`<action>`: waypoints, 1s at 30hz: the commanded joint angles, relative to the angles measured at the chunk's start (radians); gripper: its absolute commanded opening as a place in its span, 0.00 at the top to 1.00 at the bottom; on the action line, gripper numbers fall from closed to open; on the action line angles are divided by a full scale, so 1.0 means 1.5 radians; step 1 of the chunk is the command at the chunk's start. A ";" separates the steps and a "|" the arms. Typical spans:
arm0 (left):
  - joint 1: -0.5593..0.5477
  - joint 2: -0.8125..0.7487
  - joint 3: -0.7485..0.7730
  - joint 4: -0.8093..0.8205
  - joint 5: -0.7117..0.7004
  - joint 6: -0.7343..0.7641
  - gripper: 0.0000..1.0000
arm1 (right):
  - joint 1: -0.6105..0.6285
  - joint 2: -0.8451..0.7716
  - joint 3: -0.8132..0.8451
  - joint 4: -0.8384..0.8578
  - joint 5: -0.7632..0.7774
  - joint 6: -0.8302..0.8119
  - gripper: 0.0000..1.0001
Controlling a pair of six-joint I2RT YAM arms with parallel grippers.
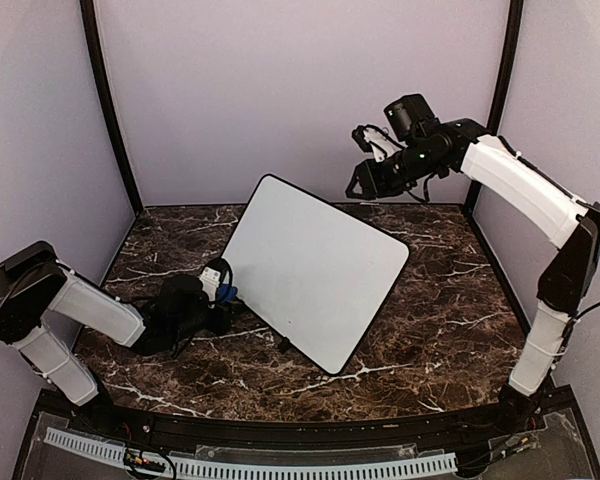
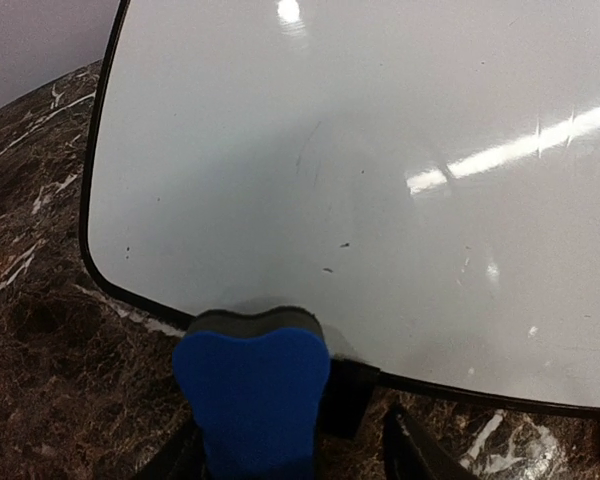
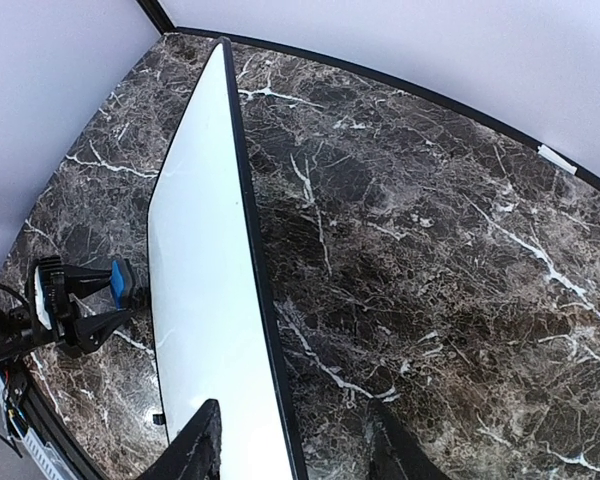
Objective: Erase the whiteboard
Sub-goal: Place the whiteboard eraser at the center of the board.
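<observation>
**Eraser meets whiteboard's lower edge**

The left gripper [image 2: 295, 455] has a blue foam eraser block with a grey felt face [image 2: 250, 400] between its part-open fingers. The felt sits at the lower edge of the large white rectangular whiteboard with a thin black rim [image 2: 380, 150]. The board rises tilted just ahead of those fingers from the dark veined marble table [image 1: 440, 320]. Faint dark specks mark the white surface beyond the fingertips. Farther off, the right gripper [image 3: 292, 450] hangs high, its fingers partly open and empty, with the board's far edge well below them.
</observation>
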 commanded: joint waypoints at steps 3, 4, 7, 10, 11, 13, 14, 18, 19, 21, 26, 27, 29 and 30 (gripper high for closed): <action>0.004 0.008 0.002 -0.028 -0.004 -0.020 0.43 | -0.004 -0.024 -0.013 0.027 0.002 0.004 0.55; 0.003 0.008 0.002 -0.029 -0.006 -0.024 0.41 | -0.004 -0.025 -0.013 0.027 0.001 0.003 0.55; 0.003 -0.008 -0.001 -0.039 -0.051 -0.037 0.34 | -0.004 -0.025 -0.015 0.028 -0.001 0.003 0.54; 0.006 -0.041 -0.012 -0.052 -0.093 -0.074 0.20 | -0.004 -0.027 -0.016 0.030 -0.003 0.003 0.54; 0.008 -0.049 -0.016 -0.052 -0.105 -0.081 0.17 | -0.004 -0.027 -0.018 0.031 -0.005 0.004 0.54; 0.018 -0.071 -0.024 -0.061 -0.091 -0.108 0.04 | -0.004 -0.026 -0.020 0.034 -0.011 0.006 0.54; 0.030 -0.082 -0.024 -0.067 -0.083 -0.131 0.02 | -0.004 -0.025 -0.019 0.035 -0.015 0.007 0.54; 0.058 -0.075 0.032 -0.203 -0.061 -0.219 0.01 | -0.004 -0.027 -0.020 0.037 -0.021 0.010 0.53; 0.061 -0.068 0.046 -0.255 -0.057 -0.238 0.01 | -0.004 -0.027 -0.019 0.038 -0.021 0.010 0.53; 0.071 -0.043 0.100 -0.325 -0.044 -0.266 0.01 | -0.004 -0.029 -0.018 0.040 -0.022 0.011 0.53; 0.101 0.023 0.153 -0.390 0.029 -0.306 0.01 | -0.004 -0.028 -0.018 0.042 -0.029 0.015 0.53; 0.110 0.028 0.163 -0.405 0.031 -0.316 0.01 | -0.004 -0.029 -0.018 0.041 -0.031 0.015 0.53; 0.120 0.054 0.180 -0.438 0.028 -0.325 0.01 | -0.004 -0.030 -0.018 0.041 -0.032 0.015 0.52; 0.123 0.060 0.186 -0.448 0.026 -0.326 0.01 | -0.004 -0.031 -0.018 0.041 -0.033 0.015 0.52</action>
